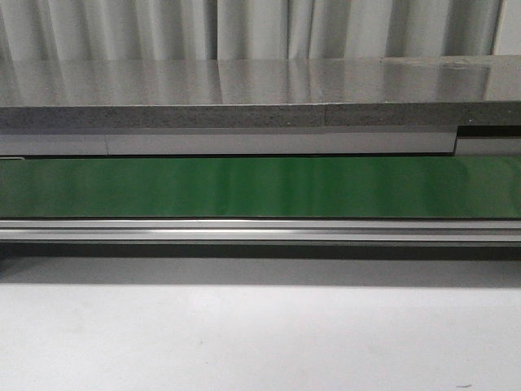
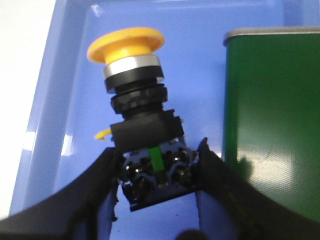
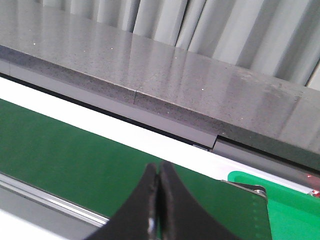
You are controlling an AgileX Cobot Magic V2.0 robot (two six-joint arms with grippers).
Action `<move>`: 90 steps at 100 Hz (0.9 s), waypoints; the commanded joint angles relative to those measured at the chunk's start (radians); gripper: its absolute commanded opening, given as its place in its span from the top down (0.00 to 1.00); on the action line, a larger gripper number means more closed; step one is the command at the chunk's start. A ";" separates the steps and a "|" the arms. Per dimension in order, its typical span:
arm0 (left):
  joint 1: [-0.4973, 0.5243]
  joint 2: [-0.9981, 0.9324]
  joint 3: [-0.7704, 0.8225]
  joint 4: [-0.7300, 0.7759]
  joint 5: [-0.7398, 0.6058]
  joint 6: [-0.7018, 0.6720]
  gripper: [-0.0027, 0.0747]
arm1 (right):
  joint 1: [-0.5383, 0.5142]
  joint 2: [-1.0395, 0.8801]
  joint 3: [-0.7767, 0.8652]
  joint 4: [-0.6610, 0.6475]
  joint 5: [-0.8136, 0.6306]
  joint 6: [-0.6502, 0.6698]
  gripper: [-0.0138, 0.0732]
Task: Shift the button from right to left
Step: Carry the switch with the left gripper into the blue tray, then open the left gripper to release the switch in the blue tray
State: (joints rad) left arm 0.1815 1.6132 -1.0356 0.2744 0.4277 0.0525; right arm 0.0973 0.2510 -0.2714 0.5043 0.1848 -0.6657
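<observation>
The button (image 2: 135,95) shows only in the left wrist view: an orange-yellow round cap, a silver ring, a black body and a green strip on its contact block. It lies over the blue tray (image 2: 65,100). My left gripper (image 2: 159,162) is shut on the button's black lower block, one finger on each side. My right gripper (image 3: 159,172) is shut and empty, its fingertips pressed together over the green conveyor belt (image 3: 75,155). No arm or button shows in the front view.
A green belt end with a metal edge (image 2: 272,110) stands beside the blue tray. In the front view the green belt (image 1: 260,186) runs across, with a metal rail (image 1: 260,230) in front and a grey stone ledge (image 1: 244,114) behind. A green tray (image 3: 295,205) lies past the belt end.
</observation>
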 commanded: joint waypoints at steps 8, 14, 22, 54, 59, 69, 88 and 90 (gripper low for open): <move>0.028 0.029 -0.023 0.002 -0.080 0.028 0.83 | -0.004 0.009 -0.025 0.013 -0.067 -0.004 0.92; 0.032 0.047 -0.023 -0.005 -0.082 0.028 0.83 | -0.004 0.009 -0.025 0.013 -0.067 -0.004 0.92; 0.032 0.071 -0.023 -0.023 -0.084 0.028 0.83 | -0.004 0.009 -0.025 0.013 -0.067 -0.004 0.92; 0.032 0.118 -0.023 -0.043 -0.086 0.031 0.83 | -0.004 0.009 -0.025 0.013 -0.067 -0.004 0.92; 0.032 0.118 -0.023 -0.043 -0.090 0.031 0.81 | -0.004 0.009 -0.025 0.013 -0.067 -0.004 0.92; 0.032 0.118 -0.023 -0.043 -0.095 0.033 0.70 | -0.004 0.009 -0.025 0.013 -0.067 -0.004 0.92; 0.032 0.118 -0.023 -0.043 -0.095 0.035 0.48 | -0.004 0.009 -0.025 0.013 -0.067 -0.004 0.92; 0.032 0.118 -0.023 -0.043 -0.095 0.035 0.47 | -0.004 0.009 -0.025 0.013 -0.067 -0.004 0.92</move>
State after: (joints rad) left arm 0.2118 1.7725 -1.0356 0.2373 0.3868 0.0886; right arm 0.0973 0.2510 -0.2714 0.5043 0.1870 -0.6657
